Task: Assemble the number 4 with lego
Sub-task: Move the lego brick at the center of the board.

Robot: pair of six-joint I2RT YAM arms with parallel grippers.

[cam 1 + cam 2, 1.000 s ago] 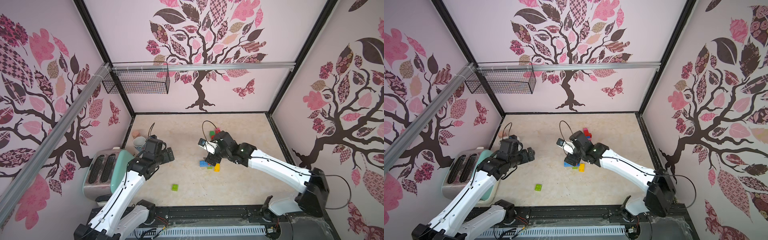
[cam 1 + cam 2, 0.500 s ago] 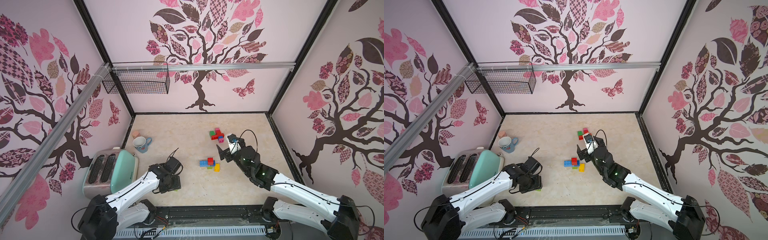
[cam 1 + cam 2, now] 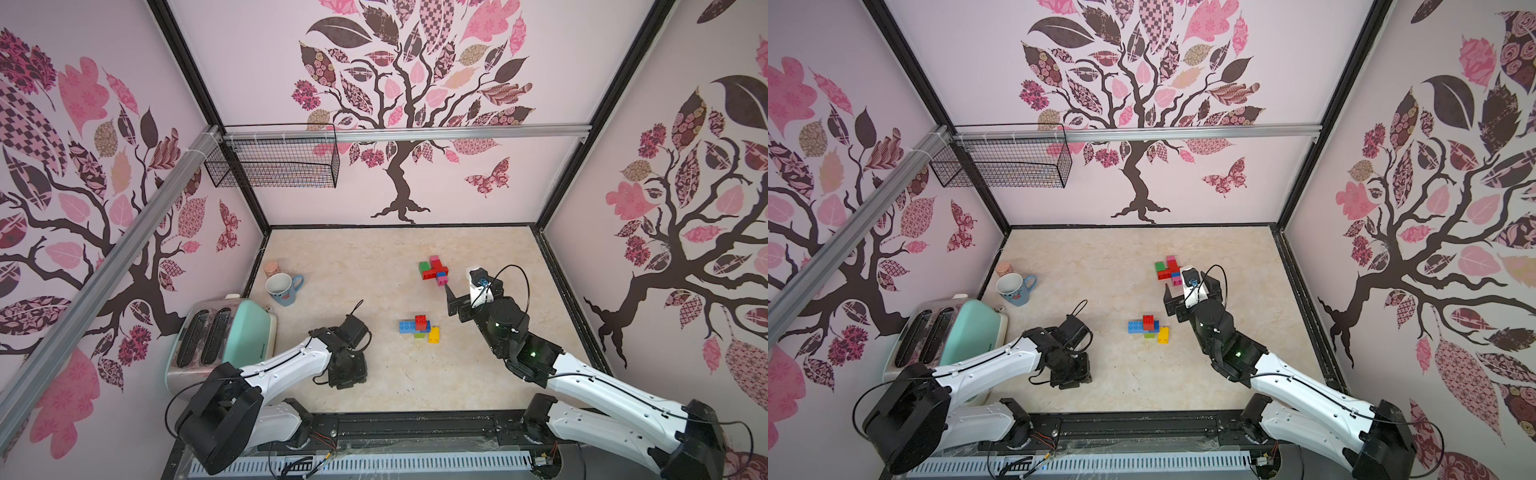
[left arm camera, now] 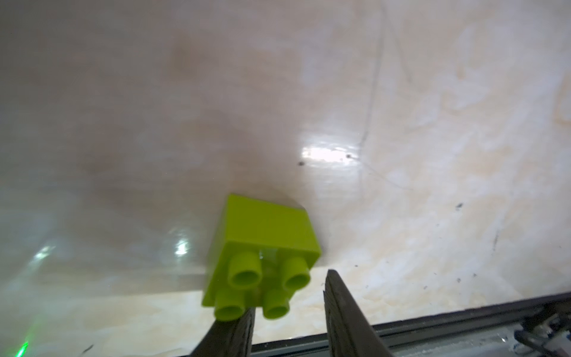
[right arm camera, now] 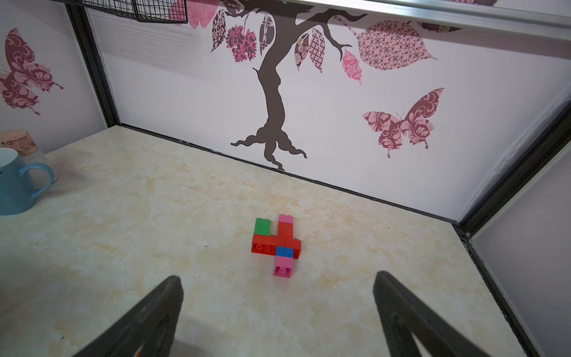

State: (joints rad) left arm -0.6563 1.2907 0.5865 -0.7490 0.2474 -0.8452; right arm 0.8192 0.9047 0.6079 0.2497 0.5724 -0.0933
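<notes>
Left claw (image 4: 289,292) now down at lime brick (image 4: 265,235); beige marbled tabletop (image 3: 374,266), tree-decal walls (image 3: 457,187).

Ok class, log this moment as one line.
left gripper: at lime brick, grip unclear | right gripper: open, facing lego figure | spare bricks: one cluster

Staged home-like test booth: tree-decal walls (image 3: 399,124), toaster (image 3: 216,336), mug (image 3: 282,289).

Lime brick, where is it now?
In the left wrist view the lime brick sits at the jaws of the left arm, by the table's front edge, right of the toaster; the arm hides it from above.
</notes>
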